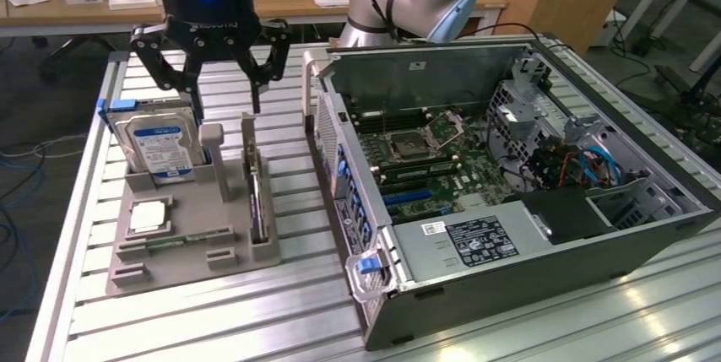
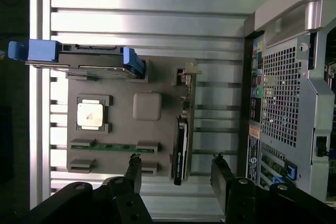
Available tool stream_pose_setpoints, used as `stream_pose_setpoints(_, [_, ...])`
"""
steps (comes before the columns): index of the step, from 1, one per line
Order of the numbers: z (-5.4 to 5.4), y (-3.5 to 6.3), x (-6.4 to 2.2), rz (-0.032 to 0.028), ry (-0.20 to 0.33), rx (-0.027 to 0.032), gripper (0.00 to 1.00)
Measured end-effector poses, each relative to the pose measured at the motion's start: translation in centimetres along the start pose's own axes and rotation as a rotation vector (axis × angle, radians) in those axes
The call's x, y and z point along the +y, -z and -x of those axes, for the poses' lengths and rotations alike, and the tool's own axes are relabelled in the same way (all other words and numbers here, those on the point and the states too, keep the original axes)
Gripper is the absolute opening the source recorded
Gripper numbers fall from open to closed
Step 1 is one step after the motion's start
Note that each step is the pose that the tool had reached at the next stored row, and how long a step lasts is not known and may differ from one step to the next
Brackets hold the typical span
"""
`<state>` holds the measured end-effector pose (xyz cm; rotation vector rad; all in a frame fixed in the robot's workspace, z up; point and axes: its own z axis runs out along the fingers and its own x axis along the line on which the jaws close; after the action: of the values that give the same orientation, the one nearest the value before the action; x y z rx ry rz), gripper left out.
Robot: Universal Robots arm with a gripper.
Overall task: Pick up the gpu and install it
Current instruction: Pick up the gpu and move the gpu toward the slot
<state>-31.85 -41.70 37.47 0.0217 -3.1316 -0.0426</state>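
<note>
1. Exterior view: we see the gripper (image 1: 225, 96) hanging above the grey holder (image 1: 181, 218), jaws spread wide and gripping nothing.
2. The gpu (image 1: 257, 202) stands on edge in the holder's slot on the side nearest the open computer case (image 1: 507, 168), below the gap between the fingers.
3. We judge it light, stiff, thin and fragile. Its flat faces near the upper edge, clear of the metal bracket (image 2: 190, 77), look the safest hold.

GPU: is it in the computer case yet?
No, the GPU stands on edge in the grey tray outside the computer case, with the open gripper above the tray.
</note>
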Motion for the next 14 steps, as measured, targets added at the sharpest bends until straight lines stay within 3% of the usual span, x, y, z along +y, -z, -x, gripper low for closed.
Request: stream_pose_setpoints(14, [0.01,-0.70,-0.02,0.0000,0.000,0.0000,0.65])
